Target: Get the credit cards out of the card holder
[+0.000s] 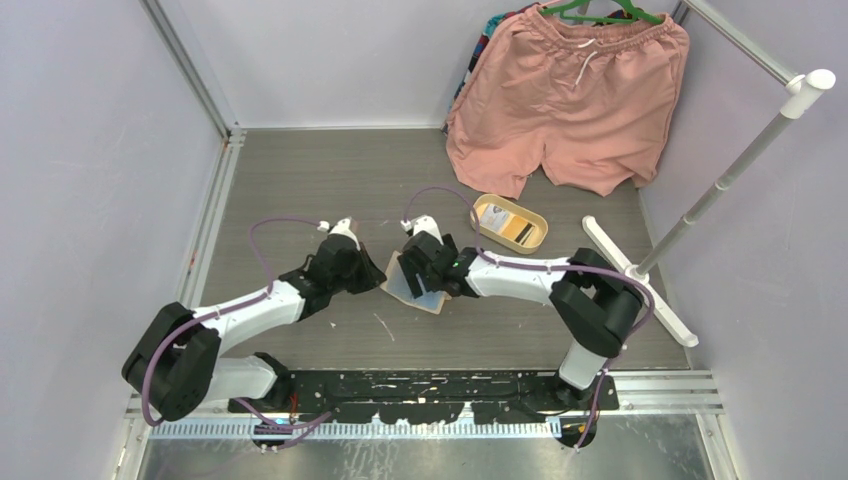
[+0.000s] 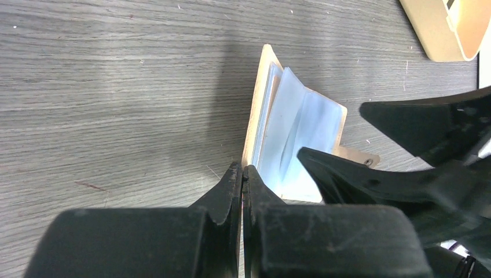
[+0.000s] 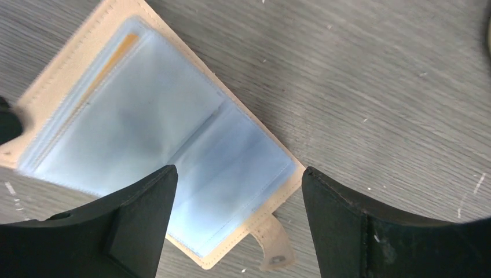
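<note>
From here the job looks barely begun. The card holder [image 1: 405,290] lies opened at the middle of the top view, its pale blue sleeves showing. In the right wrist view, 1 orange-yellow card [image 3: 118,52] shows as a sliver tucked in a sleeve at the upper left. I cannot tell whether other cards are inside. My left gripper [image 2: 242,174] is pressed together on the corner of the tan cover, seemingly pinching it to hold it raised. My right gripper [image 3: 238,174] hangs spread over the sleeves, holding nothing. The oval tray [image 1: 487,207] sits just upper right of centre; it holds a white card and an orange-yellow one. Pink shorts [image 1: 570,100] hang on a white rack [image 1: 640,280]. Nothing blocks the reach, though the 2 grippers crowd each other.
</note>
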Controlling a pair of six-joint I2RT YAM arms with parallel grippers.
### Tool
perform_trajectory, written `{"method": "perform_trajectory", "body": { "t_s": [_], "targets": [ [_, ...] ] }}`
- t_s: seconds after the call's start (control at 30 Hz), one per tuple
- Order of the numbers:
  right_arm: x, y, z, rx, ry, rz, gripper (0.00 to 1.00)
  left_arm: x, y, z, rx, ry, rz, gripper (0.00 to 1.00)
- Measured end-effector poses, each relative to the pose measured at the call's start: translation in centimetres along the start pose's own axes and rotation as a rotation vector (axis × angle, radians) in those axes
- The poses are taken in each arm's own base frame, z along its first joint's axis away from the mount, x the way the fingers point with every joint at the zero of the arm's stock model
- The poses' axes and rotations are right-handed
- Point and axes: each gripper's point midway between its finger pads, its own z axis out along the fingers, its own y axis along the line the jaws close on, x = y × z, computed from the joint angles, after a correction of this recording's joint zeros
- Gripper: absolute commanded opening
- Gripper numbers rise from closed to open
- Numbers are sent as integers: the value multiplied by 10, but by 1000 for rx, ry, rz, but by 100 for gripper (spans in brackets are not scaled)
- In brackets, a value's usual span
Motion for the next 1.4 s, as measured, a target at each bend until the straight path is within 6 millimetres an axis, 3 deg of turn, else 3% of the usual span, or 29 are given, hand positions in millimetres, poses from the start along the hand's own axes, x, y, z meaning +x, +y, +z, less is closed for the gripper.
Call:
{"method": "perform_trajectory", "body": {
  "t_s": [0.23,0.37,0.43,0.67,0.83,1.17,1.4],
  "targets": [
    [-43,8,-24,-49,-127,62,86,-1,1,0,-4,-5,0,0],
    [-65,24,-15,-83,-153,91,86,0,1,0,-4,-3,1,0],
    [-66,30,-7,-91,-146,96,86,1,1,1,-6,-1,2,0],
    [-44,42,18,-111,-71,107,86,7,8,5,-30,17,4,0],
    [-41,44,18,-119,-66,112,85,10,12,8,-43,24,5,0],
    [-13,35,19,-101,-25,101,85,28,25,12,-76,59,-14,0],
    [1,24,8,-74,-11,77,85,31,27,13,-93,45,-26,0]
  ]
}}
